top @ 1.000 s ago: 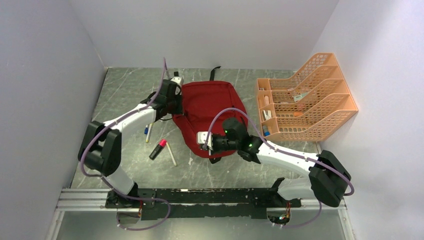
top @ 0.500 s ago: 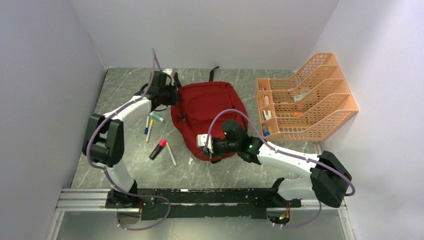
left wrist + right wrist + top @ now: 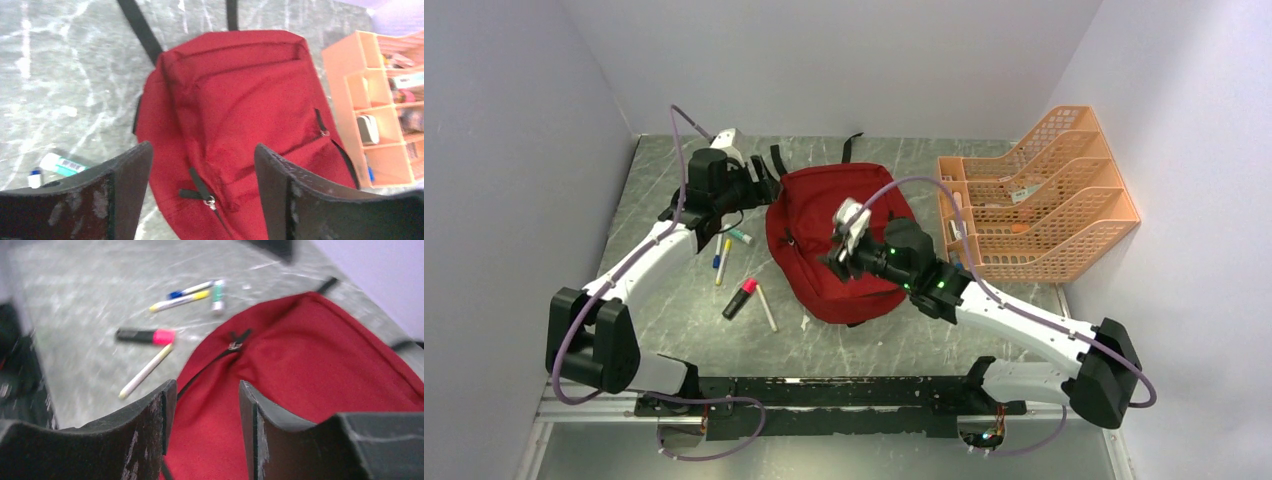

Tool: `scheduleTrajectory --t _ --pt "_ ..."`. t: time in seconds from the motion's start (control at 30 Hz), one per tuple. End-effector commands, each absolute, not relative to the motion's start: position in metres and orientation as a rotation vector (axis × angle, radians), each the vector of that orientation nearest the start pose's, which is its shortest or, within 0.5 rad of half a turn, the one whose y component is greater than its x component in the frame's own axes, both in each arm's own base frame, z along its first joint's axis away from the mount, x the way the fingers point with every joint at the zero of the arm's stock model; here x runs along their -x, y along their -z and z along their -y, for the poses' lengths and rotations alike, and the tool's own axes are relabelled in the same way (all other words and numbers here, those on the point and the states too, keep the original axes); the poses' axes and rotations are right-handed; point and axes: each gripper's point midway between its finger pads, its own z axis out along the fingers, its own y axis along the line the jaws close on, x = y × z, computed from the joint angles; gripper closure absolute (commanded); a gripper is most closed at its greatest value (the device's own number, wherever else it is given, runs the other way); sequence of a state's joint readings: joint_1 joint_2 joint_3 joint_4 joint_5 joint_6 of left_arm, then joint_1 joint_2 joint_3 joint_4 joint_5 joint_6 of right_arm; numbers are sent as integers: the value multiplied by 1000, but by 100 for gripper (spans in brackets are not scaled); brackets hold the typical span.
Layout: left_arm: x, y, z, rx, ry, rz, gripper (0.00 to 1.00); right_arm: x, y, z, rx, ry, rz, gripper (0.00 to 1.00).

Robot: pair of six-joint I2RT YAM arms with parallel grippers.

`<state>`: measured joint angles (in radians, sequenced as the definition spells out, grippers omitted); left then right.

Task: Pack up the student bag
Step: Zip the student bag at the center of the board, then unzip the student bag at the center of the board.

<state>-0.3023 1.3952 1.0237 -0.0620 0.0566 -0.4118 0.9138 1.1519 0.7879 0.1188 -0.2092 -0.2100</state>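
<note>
The student bag (image 3: 824, 235) lies flat in the middle of the table, dark red, its black straps (image 3: 776, 160) trailing toward the back wall. Two black zipper pulls (image 3: 200, 189) rest on its left side. My left gripper (image 3: 759, 186) hovers open just left of the bag's top corner, and the left wrist view (image 3: 202, 146) shows nothing between its fingers. My right gripper (image 3: 836, 252) hangs open above the bag's middle; in the right wrist view (image 3: 207, 385) only red fabric (image 3: 310, 360) shows in the gap below.
Left of the bag lie a pink highlighter (image 3: 739, 298), a white pen (image 3: 766, 308), two pens (image 3: 721, 260) and a glue stick (image 3: 739, 237). An orange mesh file organizer (image 3: 1024, 195) holding small items stands at the right. Walls close in the table on three sides.
Both grippers were shut at the bag's edges; both have opened and let go. The left pulled back to the left, the right rose over the bag's middle. The bag settled.
</note>
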Motion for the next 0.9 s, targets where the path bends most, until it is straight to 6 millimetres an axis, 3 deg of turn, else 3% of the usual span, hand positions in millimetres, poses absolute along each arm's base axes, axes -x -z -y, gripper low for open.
scheduleTrajectory --t 0.0,0.1,0.2,0.33,0.4,0.67,0.87 --pt "-396 -220 193 37 774 -1979 27 -279 -268 -292 549 -503 -1678 48" --pt "-377 -215 221 -44 777 -2004 28 -295 -247 -269 381 -413 -1831 47" --pt "-346 -198 250 -128 759 -2035 26 -305 -213 -238 172 -372 -1982 55" --pt "-315 -171 271 -152 825 -2068 29 -323 -175 -198 -139 -427 -2122 57" --pt "-306 -157 280 -175 838 -2086 30 -334 -163 -186 -205 -439 -2148 56" --pt "-274 -107 307 -355 763 -2163 30 -389 -122 -167 -369 -497 -2251 53" --pt "-251 -63 312 -418 721 -2260 31 -419 -99 -164 -444 -523 -2280 57"
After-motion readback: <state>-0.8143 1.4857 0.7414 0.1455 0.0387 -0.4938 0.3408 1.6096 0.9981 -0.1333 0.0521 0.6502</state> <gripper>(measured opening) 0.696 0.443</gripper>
